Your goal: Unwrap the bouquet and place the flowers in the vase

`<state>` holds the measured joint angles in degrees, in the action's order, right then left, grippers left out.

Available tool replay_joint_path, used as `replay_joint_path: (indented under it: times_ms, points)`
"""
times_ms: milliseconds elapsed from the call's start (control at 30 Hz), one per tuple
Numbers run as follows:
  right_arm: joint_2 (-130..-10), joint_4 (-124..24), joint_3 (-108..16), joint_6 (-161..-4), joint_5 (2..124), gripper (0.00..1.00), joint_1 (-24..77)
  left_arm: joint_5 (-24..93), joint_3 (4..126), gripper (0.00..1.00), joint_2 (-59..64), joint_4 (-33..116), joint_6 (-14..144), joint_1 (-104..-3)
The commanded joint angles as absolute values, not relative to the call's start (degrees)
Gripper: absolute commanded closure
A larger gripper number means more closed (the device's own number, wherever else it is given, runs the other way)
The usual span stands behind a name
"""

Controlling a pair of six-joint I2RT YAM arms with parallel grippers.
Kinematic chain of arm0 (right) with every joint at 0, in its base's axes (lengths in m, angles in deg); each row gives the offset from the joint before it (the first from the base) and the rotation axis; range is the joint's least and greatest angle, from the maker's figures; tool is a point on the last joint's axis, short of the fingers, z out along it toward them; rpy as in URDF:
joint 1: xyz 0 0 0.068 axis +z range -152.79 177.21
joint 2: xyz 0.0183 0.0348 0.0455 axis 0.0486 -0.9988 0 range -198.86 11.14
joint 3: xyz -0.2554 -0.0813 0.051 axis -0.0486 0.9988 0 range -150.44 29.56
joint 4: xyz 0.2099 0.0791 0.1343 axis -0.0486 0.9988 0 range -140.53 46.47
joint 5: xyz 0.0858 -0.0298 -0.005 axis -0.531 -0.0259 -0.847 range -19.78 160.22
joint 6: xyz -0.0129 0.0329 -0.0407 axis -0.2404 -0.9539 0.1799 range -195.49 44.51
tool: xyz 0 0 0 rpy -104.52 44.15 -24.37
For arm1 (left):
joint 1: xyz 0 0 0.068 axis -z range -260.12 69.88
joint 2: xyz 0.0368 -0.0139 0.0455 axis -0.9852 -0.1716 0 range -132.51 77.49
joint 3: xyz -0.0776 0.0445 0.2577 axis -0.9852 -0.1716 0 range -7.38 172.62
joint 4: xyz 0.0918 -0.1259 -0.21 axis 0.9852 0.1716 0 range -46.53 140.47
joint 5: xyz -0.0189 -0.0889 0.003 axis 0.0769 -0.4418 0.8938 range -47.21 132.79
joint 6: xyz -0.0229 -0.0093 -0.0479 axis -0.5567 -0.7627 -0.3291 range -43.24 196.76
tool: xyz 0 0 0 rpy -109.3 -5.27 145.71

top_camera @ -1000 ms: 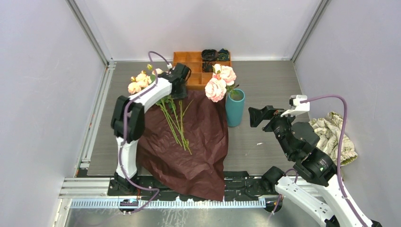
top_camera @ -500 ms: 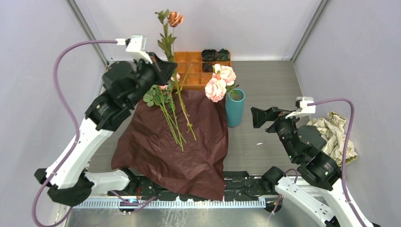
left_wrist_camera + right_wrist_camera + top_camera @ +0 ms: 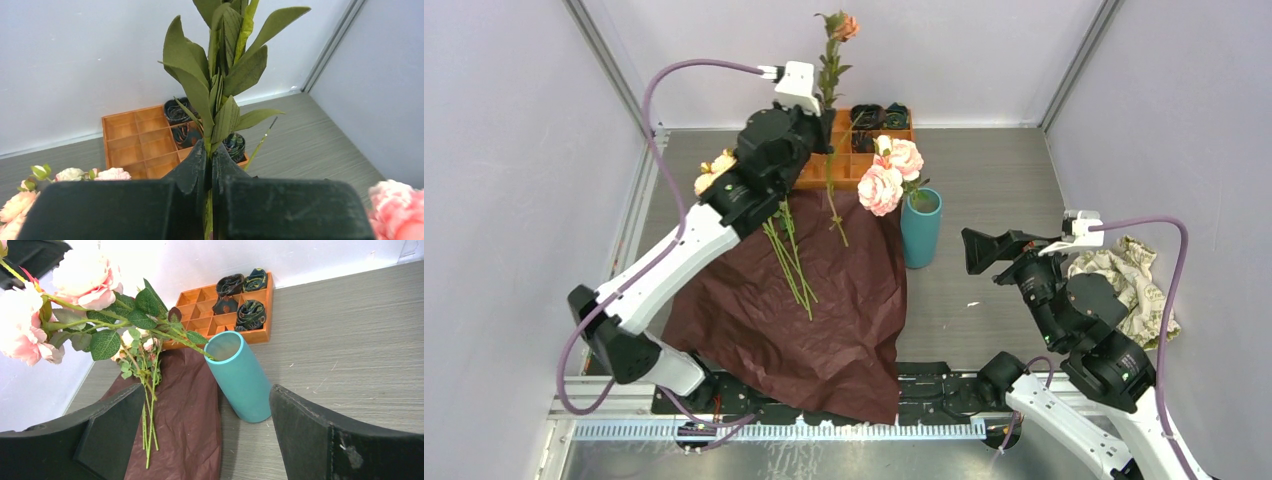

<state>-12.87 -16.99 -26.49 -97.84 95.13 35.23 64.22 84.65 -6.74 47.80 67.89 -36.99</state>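
Left of the vase point(image 3: 921, 232) and raised well above the table point(image 3: 994, 170): left gripper point(image 3: 209, 152), jaws pinched shut on one long-stemmed flower point(image 3: 222, 85), leaves fanning up just past the fingertips. Long axis near upright, a little tilted. Peach bloom point(image 3: 844, 25) at the top, bare tail hanging down toward the far edge of the wrapping paper point(image 3: 824, 310). Tail just left of the vase as seen from above; height against the vase mouth not readable.

In the vase already: two pink roses point(image 3: 886, 178), leaning left out of the mouth, toward the held flower.

Right of the vase, near it: right gripper point(image 3: 977, 252), jaws spread wide, holding nothing, pointed at the vase, with the vase framed between the fingers in the wrist view.

Left of the vase, on the paper: several loose stems point(image 3: 792, 262) lying roughly front to back, blooms point(image 3: 714, 172) at the far end, past the paper's corner. Paper spread flat and creased, so unwrapping apparently done. No ribbon seen.

Behind the vase: orange tray point(image 3: 824, 135) by the back wall. Far right of the vase: crumpled beige cloth point(image 3: 1129, 285).

Judgement: left arm nearer and already loaded. Coming move a short shift right to bring the tail over the mouth, then straight down. Risk of brushing the two leaning roses.

Surface grey, wood-grained, flat. Pale walls point(image 3: 944, 50) on three sides, metal rails at the corners.
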Motion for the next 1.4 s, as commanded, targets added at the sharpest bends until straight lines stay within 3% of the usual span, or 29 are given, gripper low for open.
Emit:
replay_joint_path:
  times_ms: [0, 400, 933, 1200, 1367]
  points:
    - [-12.15, -18.15, -28.58, -96.18, 96.36, 0.01, 35.08, 66.61, 90.11, 1.00, -8.89, 34.22, 71.89, -34.48]
    - [-10.21, -19.29, -27.23, -93.48, 98.40, 0.00, 35.08, 63.10, 105.37, 1.00, -22.67, 29.57, 75.35, -30.46]
    - [-8.91, -20.05, -26.50, -91.49, 99.72, 0.00, 35.04, 59.11, 105.38, 1.00, -26.14, 22.35, 76.47, -25.99]
    - [-8.81, -20.55, -26.10, -91.60, 99.52, 0.01, 35.02, 58.79, 112.87, 1.00, -28.52, 25.24, 79.79, -25.15]
    - [-8.89, -20.58, -25.90, -91.71, 99.25, 0.01, 35.07, 59.32, 109.92, 1.00, -27.79, 24.02, 79.98, -24.36]
